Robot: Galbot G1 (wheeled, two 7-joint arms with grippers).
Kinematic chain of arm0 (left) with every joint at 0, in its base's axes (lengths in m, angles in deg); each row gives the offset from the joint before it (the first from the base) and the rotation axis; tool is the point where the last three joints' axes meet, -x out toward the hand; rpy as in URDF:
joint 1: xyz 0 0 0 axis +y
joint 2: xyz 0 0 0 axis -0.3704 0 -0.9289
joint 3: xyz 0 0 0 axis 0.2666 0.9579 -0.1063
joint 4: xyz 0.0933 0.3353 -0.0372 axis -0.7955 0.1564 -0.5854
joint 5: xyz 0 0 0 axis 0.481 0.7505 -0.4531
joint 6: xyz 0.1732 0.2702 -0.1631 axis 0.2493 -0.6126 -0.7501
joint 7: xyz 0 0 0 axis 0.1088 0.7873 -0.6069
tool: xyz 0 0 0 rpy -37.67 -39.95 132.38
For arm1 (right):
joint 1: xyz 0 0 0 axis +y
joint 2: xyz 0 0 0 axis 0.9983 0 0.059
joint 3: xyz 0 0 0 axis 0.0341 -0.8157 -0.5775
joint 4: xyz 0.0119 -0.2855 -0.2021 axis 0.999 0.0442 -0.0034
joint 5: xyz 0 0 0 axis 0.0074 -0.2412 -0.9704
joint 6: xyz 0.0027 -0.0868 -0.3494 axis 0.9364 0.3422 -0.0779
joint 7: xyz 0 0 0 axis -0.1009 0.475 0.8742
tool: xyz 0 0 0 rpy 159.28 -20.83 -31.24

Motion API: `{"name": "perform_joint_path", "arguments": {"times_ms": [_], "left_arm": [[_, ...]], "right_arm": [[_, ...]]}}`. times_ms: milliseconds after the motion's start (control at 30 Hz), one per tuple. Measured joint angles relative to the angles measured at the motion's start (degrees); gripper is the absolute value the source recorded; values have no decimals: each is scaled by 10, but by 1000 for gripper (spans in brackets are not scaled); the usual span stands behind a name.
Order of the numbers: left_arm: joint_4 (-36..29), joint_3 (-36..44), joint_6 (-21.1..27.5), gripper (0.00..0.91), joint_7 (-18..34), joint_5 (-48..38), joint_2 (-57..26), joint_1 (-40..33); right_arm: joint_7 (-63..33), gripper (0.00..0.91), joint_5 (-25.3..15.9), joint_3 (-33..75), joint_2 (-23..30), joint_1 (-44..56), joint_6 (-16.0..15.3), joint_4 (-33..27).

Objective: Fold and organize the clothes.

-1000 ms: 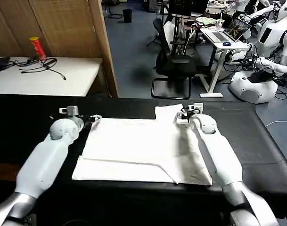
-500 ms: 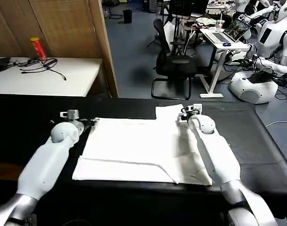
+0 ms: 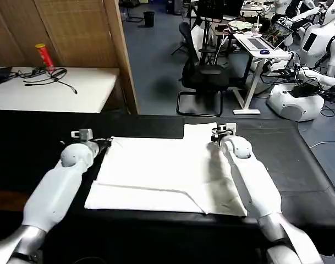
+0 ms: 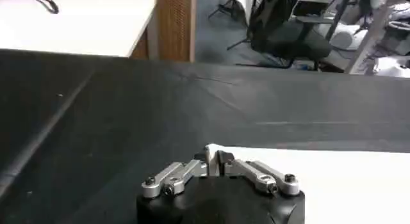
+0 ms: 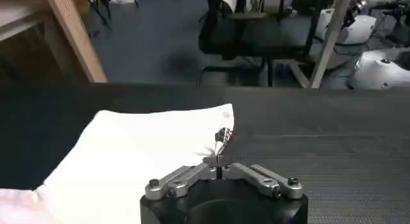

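The clothes are one white T-shirt [image 3: 161, 170], lying folded and flat on the black table [image 3: 299, 159]. My left gripper [image 3: 108, 141] sits at the shirt's far left corner, low on the table. In the left wrist view, that gripper [image 4: 212, 156] is shut on the white corner [image 4: 333, 180]. My right gripper [image 3: 214, 132] is at the far right part of the shirt, where a flat flap sticks out past the far edge. In the right wrist view it [image 5: 218, 164] is shut on the cloth edge [image 5: 141, 148], with a small label just beyond the tips.
A white side table [image 3: 57, 88] at the back left carries a red can [image 3: 44, 56] and cables. A wooden partition [image 3: 120, 52] stands behind the black table. An office chair [image 3: 203, 77] and other robots [image 3: 305, 82] are beyond the far edge.
The left gripper has come down a little and closed on the far left corner. The right gripper has closed on the cloth edge, almost without shifting.
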Motion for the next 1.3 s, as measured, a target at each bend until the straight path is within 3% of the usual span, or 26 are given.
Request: {"name": "perform_joint_path", "arguments": {"times_ms": [267,600,867,1300], "left_arm": [[-51,-15,1,10,6,-5,-15,25],[-155,-59,6,20,14,-27,-48,87],[-243,-96,13,20,16,-29,-75,152],[-318,-134,51,20,20,-45,-117,223]], "right_arm": [[30,0,2,4,-21,18,25,44],[34,0,27,8,-71,61,22,133],[37,0,38,19,-119,114,-2,229],[17,0,40,45,-189,222,-58,367]]}}
